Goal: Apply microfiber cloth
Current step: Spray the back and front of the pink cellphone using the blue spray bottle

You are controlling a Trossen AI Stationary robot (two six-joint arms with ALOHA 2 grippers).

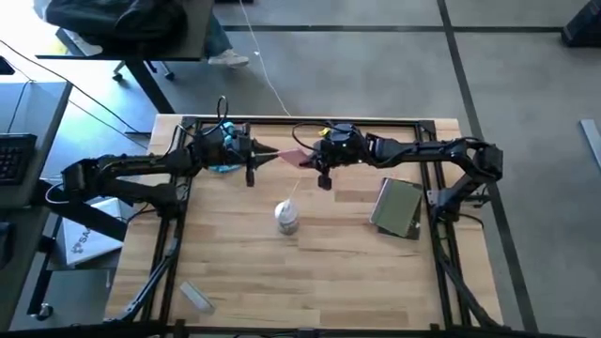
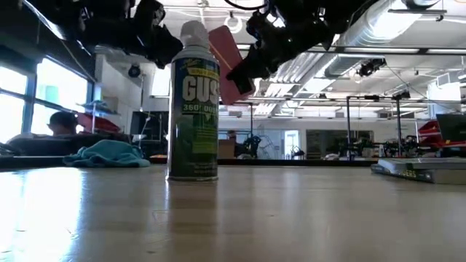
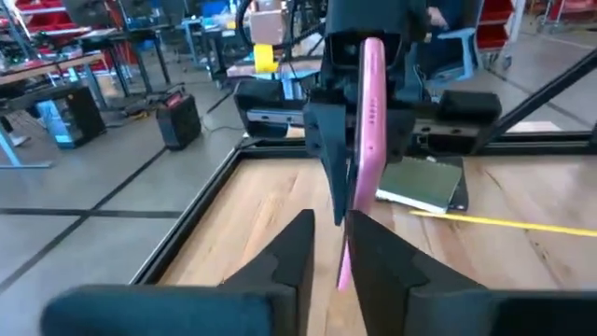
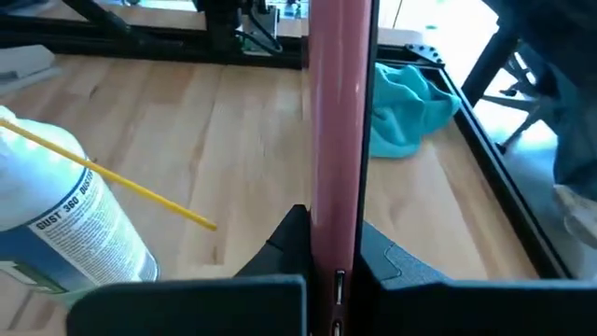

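The cloth (image 4: pixel 406 107), a soft, rumpled teal heap, lies untouched on the wooden table (image 1: pixel 329 272) by its far edge, under the left arm. Above it, the right gripper (image 4: pixel 326 252) is clamped on a slim pink phone (image 4: pixel 338 121), held on edge in mid-air, while the left gripper (image 3: pixel 331 247) is held open near the phone's other end, seemingly to steady it for wiping. A green-labelled spray can (image 2: pixel 193 109) with a thin yellow straw stands upright at mid-table.
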